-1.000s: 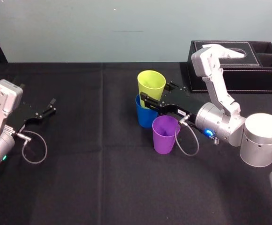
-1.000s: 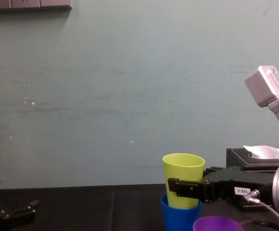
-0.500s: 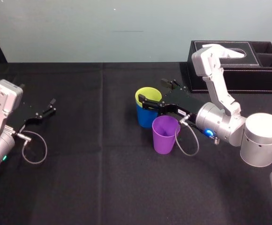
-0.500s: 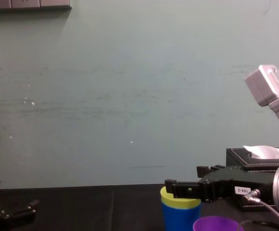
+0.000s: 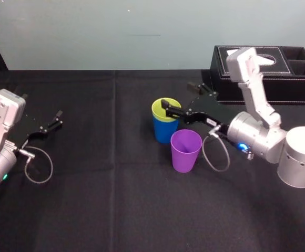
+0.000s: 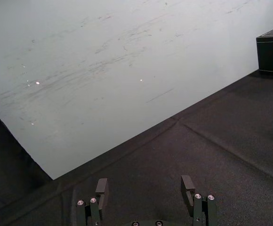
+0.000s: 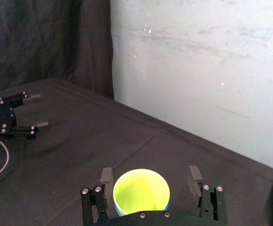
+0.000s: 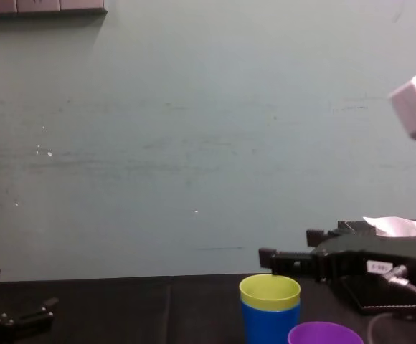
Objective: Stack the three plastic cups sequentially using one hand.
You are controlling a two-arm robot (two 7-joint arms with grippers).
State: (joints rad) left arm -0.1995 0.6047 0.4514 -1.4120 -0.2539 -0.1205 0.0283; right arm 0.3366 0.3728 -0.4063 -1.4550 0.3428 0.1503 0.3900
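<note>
The yellow-green cup (image 5: 163, 109) sits nested inside the blue cup (image 5: 164, 130) at mid-table, only its rim showing. The purple cup (image 5: 185, 150) stands upright just in front and to the right of them. My right gripper (image 5: 177, 94) hovers open just above and behind the nested pair, holding nothing. In the right wrist view the yellow-green cup (image 7: 141, 190) lies below and between the spread fingers (image 7: 106, 175), with gaps on both sides. The chest view shows the yellow-green cup (image 8: 270, 292) in the blue cup (image 8: 269, 326) under the gripper (image 8: 288, 247). My left gripper (image 5: 50, 125) rests open at the far left.
A black tissue box (image 5: 292, 76) stands at the back right, close behind my right arm. Black cloth (image 5: 100, 199) covers the table, with free room in the middle and front. A loose cable (image 5: 39, 168) loops by the left gripper.
The yellow-green cup has dropped fully into the blue cup. My right gripper has opened, let go of it and drawn up and back to the right. The left arm is still.
</note>
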